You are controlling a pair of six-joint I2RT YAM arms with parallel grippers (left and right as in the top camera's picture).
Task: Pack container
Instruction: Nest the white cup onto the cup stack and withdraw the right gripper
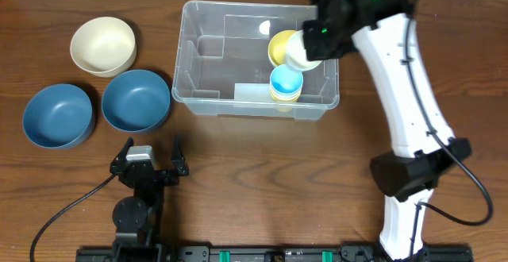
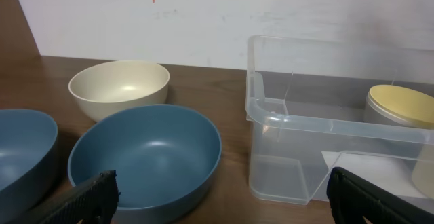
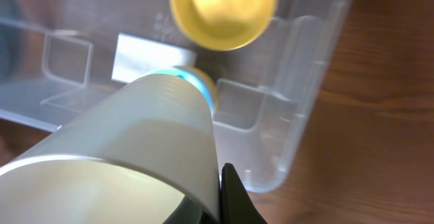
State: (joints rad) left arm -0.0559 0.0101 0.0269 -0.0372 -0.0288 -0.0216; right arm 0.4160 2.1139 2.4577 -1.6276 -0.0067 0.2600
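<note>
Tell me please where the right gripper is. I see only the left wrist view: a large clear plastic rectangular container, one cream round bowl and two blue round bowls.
Observer: The right gripper hangs over the right end of the large clear plastic rectangular container, shut on a cream plastic cup.
Operator: I see a yellow round thing in that end. Is it alone inside?
Observer: No. Nearer the front wall, a light blue plastic cup sits stacked on a yellow plastic cup.
</note>
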